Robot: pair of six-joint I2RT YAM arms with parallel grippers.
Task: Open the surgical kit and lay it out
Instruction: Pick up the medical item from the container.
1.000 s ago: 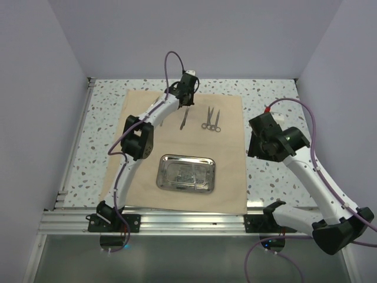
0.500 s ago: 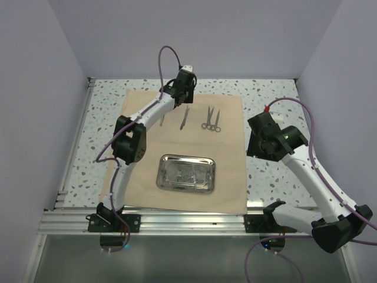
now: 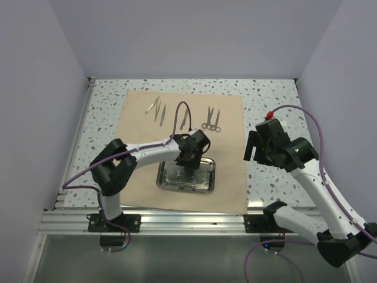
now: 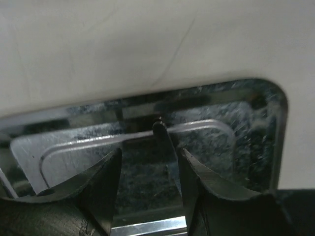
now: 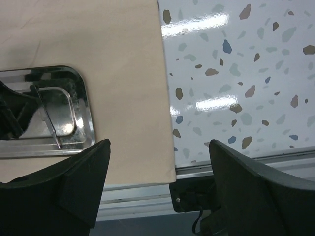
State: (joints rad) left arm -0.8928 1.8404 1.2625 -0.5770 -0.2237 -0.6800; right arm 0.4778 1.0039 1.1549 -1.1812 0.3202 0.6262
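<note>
The beige cloth wrap [image 3: 141,135] lies spread flat on the table. On its near half sits the steel tray [image 3: 207,183]. My left gripper [image 3: 189,160] hovers low over the tray [image 4: 275,105], jaws open. A thin metal instrument [image 4: 163,137] lies in the tray between the fingers, close to the right one. It also shows in the right wrist view as a thin instrument [image 5: 49,125]. Scissors [image 3: 211,121], tweezers [image 3: 158,109] and another slim tool [image 3: 184,119] lie in a row on the far half. My right gripper [image 3: 252,147] hangs open over the cloth's right edge [image 5: 160,73], holding nothing.
Terrazzo tabletop [image 5: 246,73] shows to the right of the cloth. An aluminium rail [image 3: 177,219] runs along the near edge, with a black bracket [image 5: 197,199] below my right gripper. Walls enclose the table on the left, back and right.
My left arm swung from the far end of the cloth back to the tray, and its jaws opened. The tweezers it had hidden now show. My right gripper opened wider and shifted slightly nearer.
</note>
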